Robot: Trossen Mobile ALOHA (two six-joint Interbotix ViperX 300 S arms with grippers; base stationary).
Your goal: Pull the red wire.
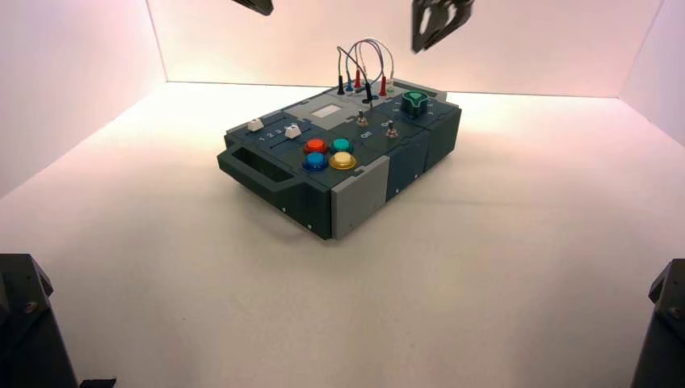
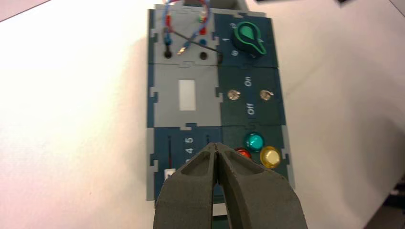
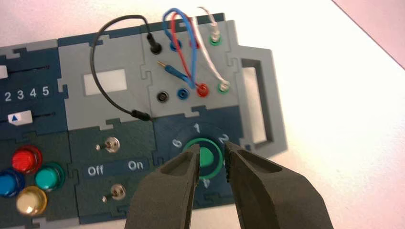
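The red wire [image 3: 181, 50] arches over the grey socket panel at the far end of the box [image 1: 359, 194], between a blue and a white wire. One red plug [image 3: 202, 89] sits in the near socket row, and the other stands in the far row; from above they show as red plugs [image 1: 357, 79]. My right gripper [image 3: 211, 150] hangs open above the green knob [image 3: 206, 157], short of the wires, with nothing between its fingers. It shows high up in the high view as the right gripper [image 1: 439, 28]. My left gripper [image 2: 217, 145] is shut and empty above the sliders and buttons.
A black wire [image 3: 102, 90] has one plug lying loose by the knob block. The blue wire's loose plug [image 3: 169, 69] rests on the panel. Two toggle switches [image 3: 111, 144] flank the lettering Off and On. Coloured buttons [image 1: 329, 153] and a handle [image 1: 250, 166] occupy the box's near end.
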